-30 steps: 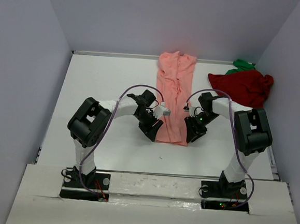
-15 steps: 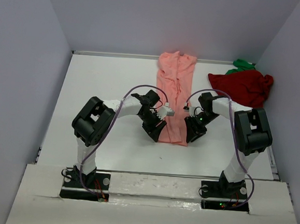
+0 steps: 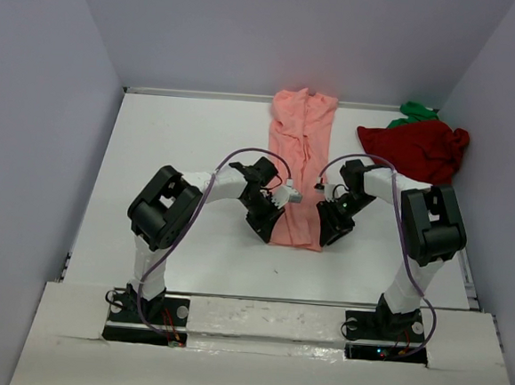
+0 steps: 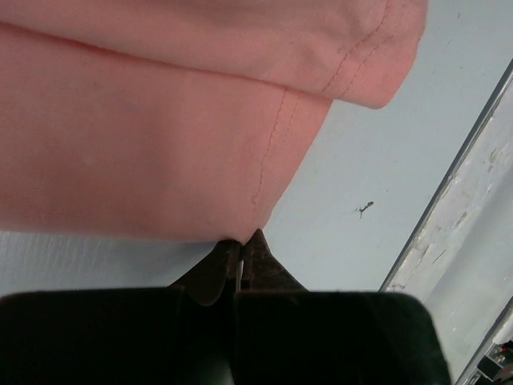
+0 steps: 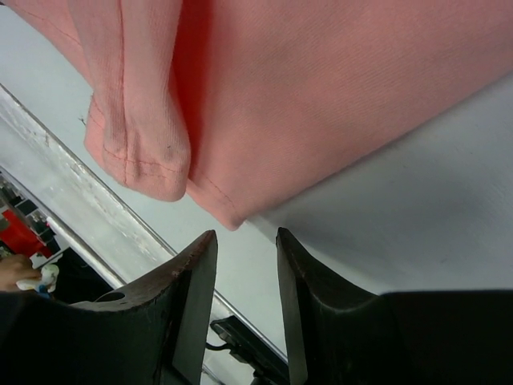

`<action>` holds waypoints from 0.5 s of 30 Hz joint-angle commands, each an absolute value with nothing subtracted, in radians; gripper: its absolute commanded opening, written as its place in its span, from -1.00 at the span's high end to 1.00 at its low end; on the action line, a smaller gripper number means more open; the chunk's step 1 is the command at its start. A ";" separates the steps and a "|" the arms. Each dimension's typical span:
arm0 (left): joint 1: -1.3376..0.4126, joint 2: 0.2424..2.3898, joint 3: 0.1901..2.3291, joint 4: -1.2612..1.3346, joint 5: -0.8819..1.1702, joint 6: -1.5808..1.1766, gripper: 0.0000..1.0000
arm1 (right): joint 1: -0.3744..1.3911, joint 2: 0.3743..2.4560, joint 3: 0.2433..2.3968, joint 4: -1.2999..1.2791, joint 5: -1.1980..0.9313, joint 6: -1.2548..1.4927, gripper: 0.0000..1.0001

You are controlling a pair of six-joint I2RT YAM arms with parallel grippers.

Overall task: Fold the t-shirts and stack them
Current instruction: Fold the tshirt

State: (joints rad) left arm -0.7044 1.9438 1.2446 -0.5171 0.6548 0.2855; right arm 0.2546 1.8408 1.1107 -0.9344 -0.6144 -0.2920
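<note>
The salmon-pink t-shirt (image 3: 300, 160) lies as a long narrow strip down the middle of the white table. My left gripper (image 3: 268, 232) is at its near left corner; the left wrist view shows the gripper (image 4: 243, 239) shut, its tips pinching the hem corner of the pink cloth (image 4: 144, 136). My right gripper (image 3: 325, 236) is at the near right corner. There the gripper (image 5: 246, 234) is open, and the pink corner (image 5: 228, 212) lies just beyond its tips, untouched. The dark red t-shirt (image 3: 417, 147) lies crumpled at the back right, with a green t-shirt (image 3: 416, 109) peeking out behind it.
Grey walls close in the table (image 3: 180, 151) on the left, back and right. A raised white board (image 3: 265, 322) with both arm bases runs along the near edge; its rail (image 4: 449, 241) shows close to the shirt's near end.
My left gripper has slid right to the pink shirt's near corner and closed on it. The right arm has stayed almost still, its jaws narrowing only slightly.
</note>
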 commanded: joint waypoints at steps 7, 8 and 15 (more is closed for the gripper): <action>-0.729 1.940 1.267 -0.548 0.637 0.298 1.00 | 0.247 1.851 1.134 -0.966 -0.692 -0.319 0.24; -0.730 1.939 1.267 -0.548 0.637 0.299 1.00 | 0.247 1.852 1.131 -0.969 -0.693 -0.325 0.24; -0.732 1.930 1.266 -0.549 0.629 0.299 1.00 | 0.247 1.855 1.121 -0.969 -0.686 -0.327 0.20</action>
